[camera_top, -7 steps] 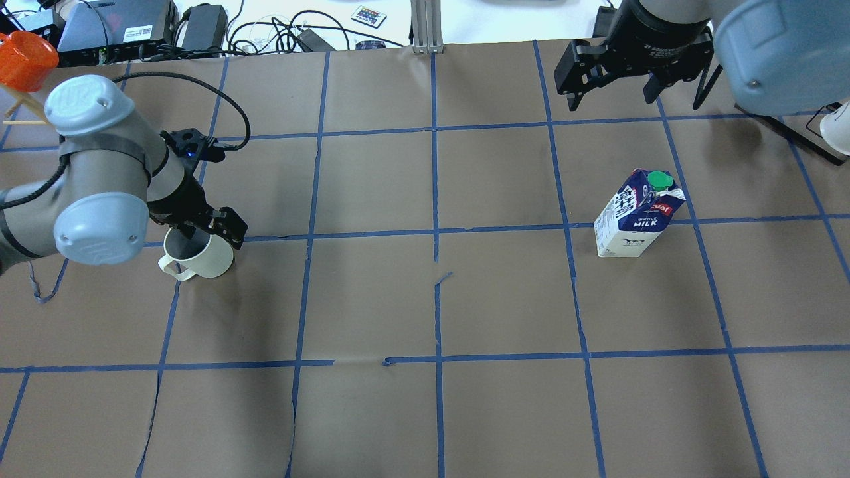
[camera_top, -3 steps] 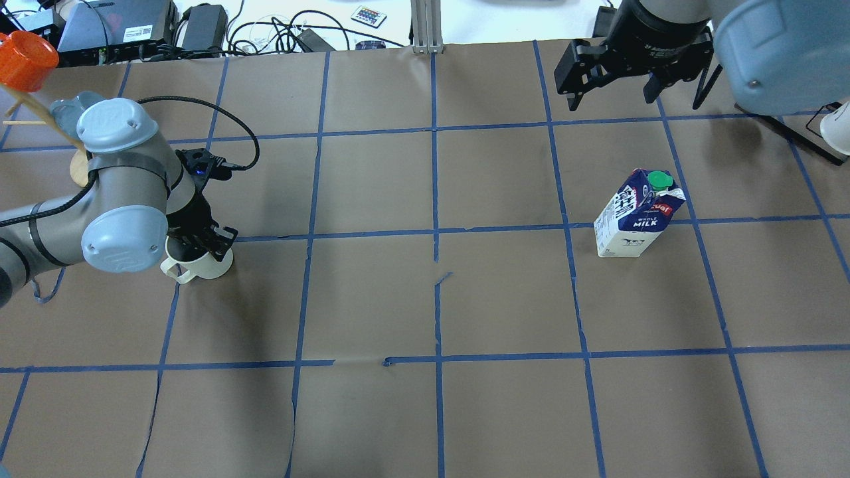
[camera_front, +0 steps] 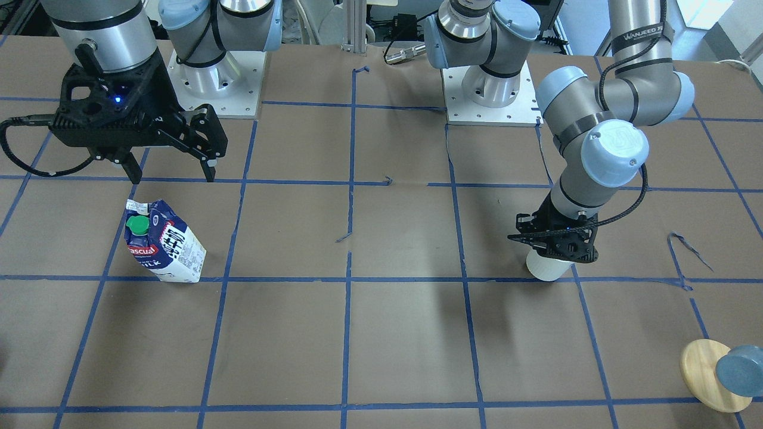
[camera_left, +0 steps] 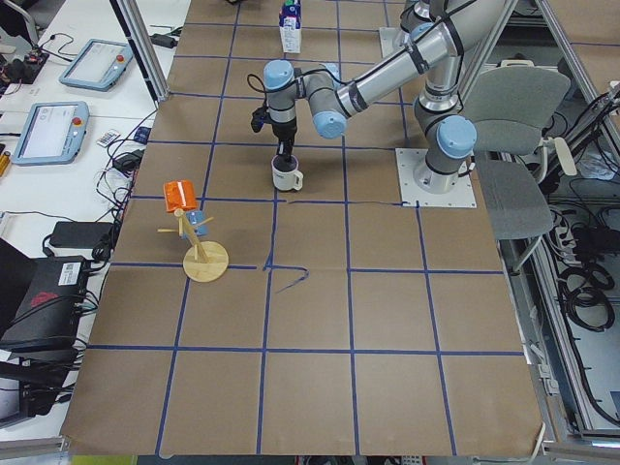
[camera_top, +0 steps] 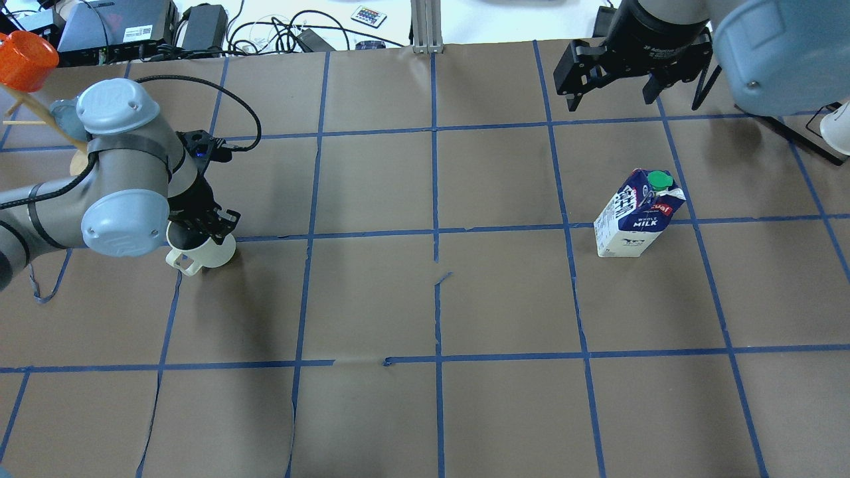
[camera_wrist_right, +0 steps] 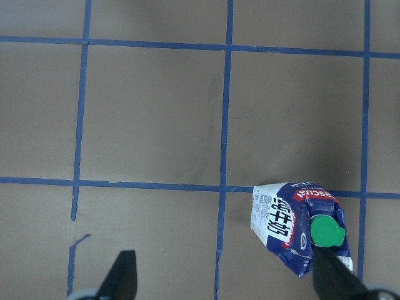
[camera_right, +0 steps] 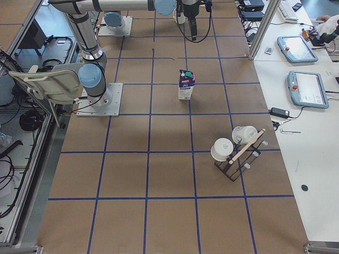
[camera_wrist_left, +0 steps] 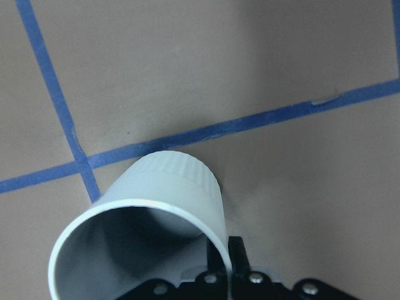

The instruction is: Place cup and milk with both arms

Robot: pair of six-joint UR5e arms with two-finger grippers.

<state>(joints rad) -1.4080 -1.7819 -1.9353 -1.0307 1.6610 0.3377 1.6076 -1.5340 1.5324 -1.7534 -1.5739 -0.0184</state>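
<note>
The white ribbed cup (camera_top: 214, 255) hangs just above the table's left over a blue tape line, handle toward the front left. My left gripper (camera_top: 199, 232) reaches down into it and is shut on its rim. In the left wrist view the fingers (camera_wrist_left: 220, 259) pinch the cup (camera_wrist_left: 169, 187) wall, one inside and one outside. It also shows in the front-facing view (camera_front: 545, 269). The milk (camera_top: 634, 216) stands upright on the right, green cap on top. My right gripper (camera_top: 612, 99) hangs open and empty well behind it. In the right wrist view the milk (camera_wrist_right: 294, 222) lies by one finger.
A wooden mug tree (camera_top: 23, 60) with an orange and a blue cup stands at the far left edge. A rack with white cups (camera_right: 235, 148) stands at the right end. Cables and electronics (camera_top: 199, 30) lie beyond the table's far edge.
My left arm came down over the cup and its fingers closed on the rim. The cup shifted slightly to the right. The right arm and the milk have not moved.
</note>
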